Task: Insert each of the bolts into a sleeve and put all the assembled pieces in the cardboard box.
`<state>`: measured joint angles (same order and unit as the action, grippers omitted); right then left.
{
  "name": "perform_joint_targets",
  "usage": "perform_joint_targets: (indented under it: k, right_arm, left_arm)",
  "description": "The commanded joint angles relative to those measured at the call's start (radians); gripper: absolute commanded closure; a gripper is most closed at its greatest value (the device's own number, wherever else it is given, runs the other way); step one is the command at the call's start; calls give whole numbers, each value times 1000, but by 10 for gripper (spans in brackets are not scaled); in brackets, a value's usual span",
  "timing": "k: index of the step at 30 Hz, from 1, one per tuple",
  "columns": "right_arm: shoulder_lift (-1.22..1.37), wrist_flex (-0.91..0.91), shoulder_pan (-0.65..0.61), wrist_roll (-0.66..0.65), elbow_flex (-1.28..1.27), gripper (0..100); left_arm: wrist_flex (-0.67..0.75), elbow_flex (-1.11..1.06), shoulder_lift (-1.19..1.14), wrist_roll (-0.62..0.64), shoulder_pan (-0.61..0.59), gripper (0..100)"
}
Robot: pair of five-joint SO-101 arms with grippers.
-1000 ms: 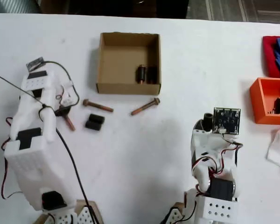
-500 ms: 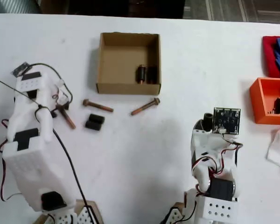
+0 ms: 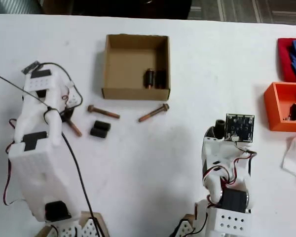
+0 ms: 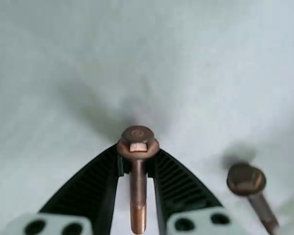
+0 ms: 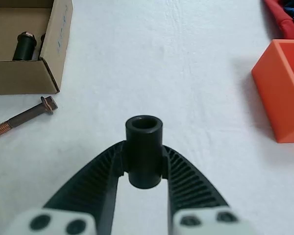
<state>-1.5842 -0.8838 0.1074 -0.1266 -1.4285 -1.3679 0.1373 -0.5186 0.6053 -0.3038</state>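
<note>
The left tool is closed to a narrow gap on a copper-coloured metal bolt with a flanged hex head. It pinches the shank just under the head, and the rest of the shank runs back between the ribbed fingers toward the wrist camera. In the high view this bolt hangs slanted at the left side of the white surface, near the loose black sleeves. The right tool is closed on a short black cylindrical sleeve, held upright with its bore open, well apart from the left arm.

Both parts look rigid and fairly light, so neither should crush. The bolt's round shank will probably swivel or slide in a two-finger pinch (the ribbed pads should help), so a hold close under the head seems sound. The sleeve is best gripped across its lower wall, as it is here, which keeps the mouth clear.

A second loose bolt and a third loose bolt lie just in front of the brown cardboard box, which holds two assembled pieces.
</note>
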Motion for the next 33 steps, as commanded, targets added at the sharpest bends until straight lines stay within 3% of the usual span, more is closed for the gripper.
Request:
perform_joint_targets:
  k: [1,4,9,16,19,23,33]
  right_arm:
    - [-22,-2,5,8,3,975]
    - [-22,-2,5,8,3,975]
    - [-22,-4,5,6,3,975]
    - [-88,-19,-51,9,106,975]
    - [-196,-77,-150,9,166,975]
    - [-203,-90,-302,9,147,975]
    - [-213,395,-423,9,-26,975]
  left_arm:
    - [-262,183,155,5,115,976]
    - [-405,280,255,0,212,976]
    - [-410,231,460,-87,305,976]
    - [-370,4,858,-95,453,976]
    - [-258,-194,1030,-95,460,976]
    - [-26,-461,1263,-95,385,976]
    - [612,-909,1734,-86,364,976]
